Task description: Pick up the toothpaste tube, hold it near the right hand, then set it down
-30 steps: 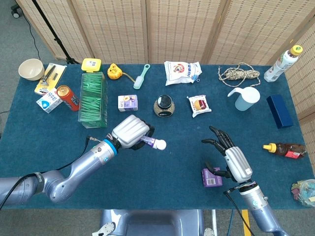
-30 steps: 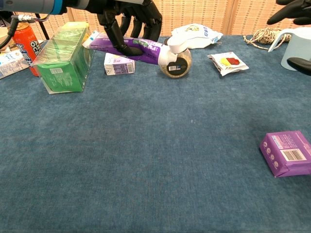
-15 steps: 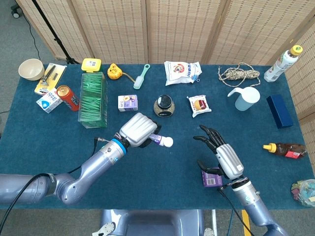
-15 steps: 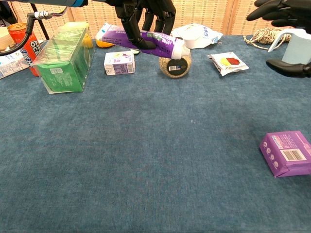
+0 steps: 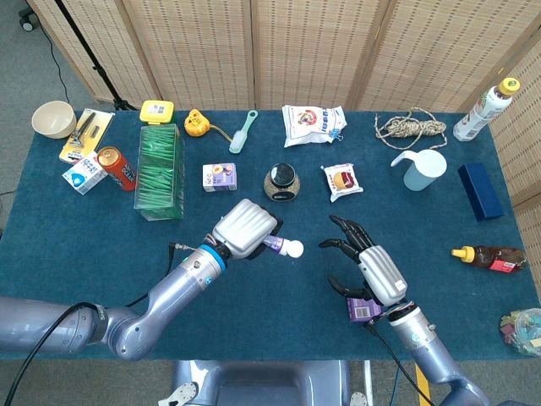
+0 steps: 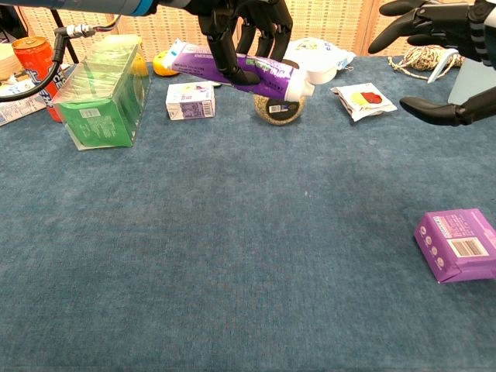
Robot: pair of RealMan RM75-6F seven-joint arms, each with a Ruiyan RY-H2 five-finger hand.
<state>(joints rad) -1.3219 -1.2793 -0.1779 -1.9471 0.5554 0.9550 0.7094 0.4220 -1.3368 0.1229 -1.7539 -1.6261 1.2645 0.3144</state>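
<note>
L hand [image 5: 246, 229] fingers [image 6: 232, 46] gripped toothpaste tube [image 6: 248, 71], held in air above blue surface [image 6: 232, 232], white cap toward R hand [image 5: 370, 269]. R hand held nothing, fingers [image 6: 434, 112] spread, well above purple box [image 6: 457, 244].

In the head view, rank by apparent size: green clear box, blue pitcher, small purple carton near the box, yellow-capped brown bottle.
1. green clear box
2. blue pitcher
3. yellow-capped brown bottle, close to the pitcher, so that order is unsure
4. small purple carton
</note>
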